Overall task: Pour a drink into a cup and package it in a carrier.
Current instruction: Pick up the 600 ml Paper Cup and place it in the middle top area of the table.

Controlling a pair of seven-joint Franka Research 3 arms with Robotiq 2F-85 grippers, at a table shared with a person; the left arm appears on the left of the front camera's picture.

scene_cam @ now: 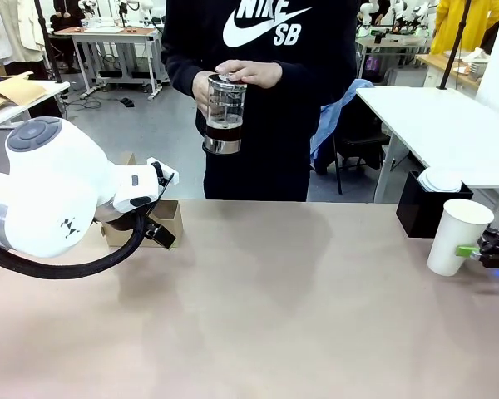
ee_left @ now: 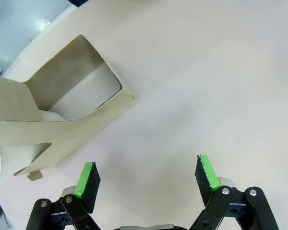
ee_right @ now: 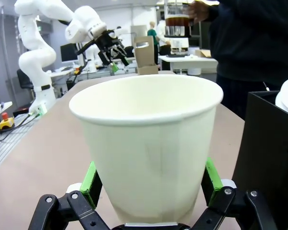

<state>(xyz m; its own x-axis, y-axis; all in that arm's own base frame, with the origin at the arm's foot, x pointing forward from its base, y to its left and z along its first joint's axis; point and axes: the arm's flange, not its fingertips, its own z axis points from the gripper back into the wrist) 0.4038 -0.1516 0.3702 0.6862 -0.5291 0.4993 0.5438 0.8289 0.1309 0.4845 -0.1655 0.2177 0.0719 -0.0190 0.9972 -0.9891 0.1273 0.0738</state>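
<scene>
The cup (scene_cam: 456, 235), a tall white paper cup with an open top, stands at the table's right end. My right gripper (scene_cam: 471, 250) is open, one finger on either side of the cup's (ee_right: 146, 143) lower part; its green pads (ee_right: 90, 184) lie close against the wall. A person behind the table holds a glass pitcher (scene_cam: 224, 115) with the dark drink (scene_cam: 224, 123) in its bottom. The brown cardboard carrier (scene_cam: 171, 218) sits at the table's left edge. My left gripper (ee_left: 146, 175) hangs open above bare table just beside the carrier (ee_left: 62, 96).
A black box (scene_cam: 421, 209) with a stack of white lids (scene_cam: 441, 179) stands just behind the cup on the right. The left arm's bulky white body (scene_cam: 41, 199) fills the near left. Bare tan tabletop (scene_cam: 266, 299) lies between the carrier and the cup.
</scene>
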